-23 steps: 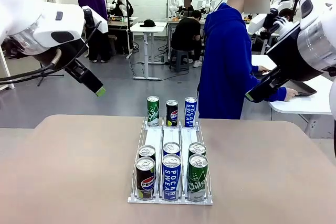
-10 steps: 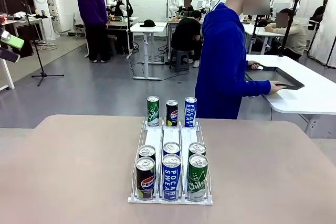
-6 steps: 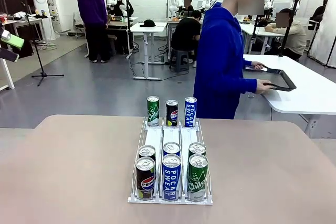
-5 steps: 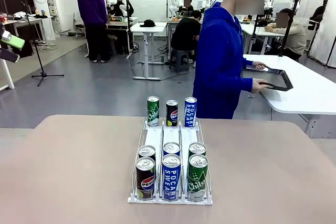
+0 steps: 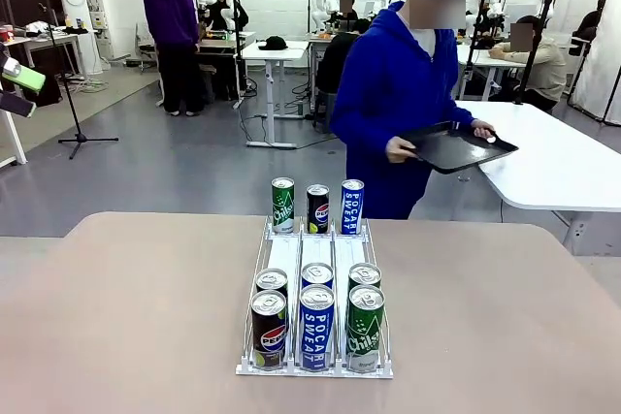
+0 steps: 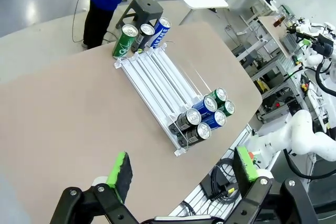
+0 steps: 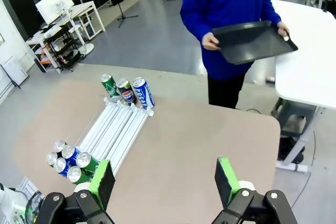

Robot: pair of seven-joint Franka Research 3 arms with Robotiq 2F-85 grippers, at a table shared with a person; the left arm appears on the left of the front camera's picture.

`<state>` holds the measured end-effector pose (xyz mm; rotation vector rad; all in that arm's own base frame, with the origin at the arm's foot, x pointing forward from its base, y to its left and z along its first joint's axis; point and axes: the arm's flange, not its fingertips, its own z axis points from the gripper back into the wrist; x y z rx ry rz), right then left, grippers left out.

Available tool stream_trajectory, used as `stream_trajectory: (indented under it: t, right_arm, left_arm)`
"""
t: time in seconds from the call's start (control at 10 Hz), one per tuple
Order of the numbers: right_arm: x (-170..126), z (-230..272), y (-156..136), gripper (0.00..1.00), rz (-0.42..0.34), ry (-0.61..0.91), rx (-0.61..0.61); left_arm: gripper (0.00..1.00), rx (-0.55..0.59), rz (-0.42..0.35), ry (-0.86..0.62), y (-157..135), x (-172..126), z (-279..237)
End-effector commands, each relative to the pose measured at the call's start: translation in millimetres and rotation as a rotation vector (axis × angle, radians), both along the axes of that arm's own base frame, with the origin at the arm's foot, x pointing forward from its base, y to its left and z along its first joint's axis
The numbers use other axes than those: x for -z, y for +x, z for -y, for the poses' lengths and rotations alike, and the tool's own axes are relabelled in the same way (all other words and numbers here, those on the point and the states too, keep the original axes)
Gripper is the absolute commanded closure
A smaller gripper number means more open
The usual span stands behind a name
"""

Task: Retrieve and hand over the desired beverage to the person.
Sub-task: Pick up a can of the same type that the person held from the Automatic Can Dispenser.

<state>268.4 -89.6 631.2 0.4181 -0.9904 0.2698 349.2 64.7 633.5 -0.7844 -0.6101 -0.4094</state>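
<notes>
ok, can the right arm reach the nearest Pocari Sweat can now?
Probably yes: right tool is open above the table, path clear. Pocari Sweat can top is exposed, but Pepsi can and Chilsung can flank it tightly.

Can rack (image 5: 287, 253) centred on bench (image 5: 126, 317)
Six cans (image 5: 316, 315) at its near end, three cans (image 5: 317, 208) at its far end; person (image 5: 393, 113) behind.

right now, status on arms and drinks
Left fingers open, right fingers open, both empty. Cans in rack, untouched. Person holds black tray.
</notes>
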Motion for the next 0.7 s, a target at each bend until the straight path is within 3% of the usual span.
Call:
stream_trajectory:
  t: [0.0, 0.6]
  right_arm:
    - [1.1, -0.3, 1.5, 0.00, 0.006, 0.017, -0.027]
    - [1.1, -0.3, 1.5, 0.00, 0.006, 0.017, -0.027]
  left_arm:
    - [0.00, 0.013, 0.011, -0.005, 1.0, -0.8, -1.1]
    - [0.00, 0.013, 0.011, -0.005, 1.0, -0.8, -1.1]
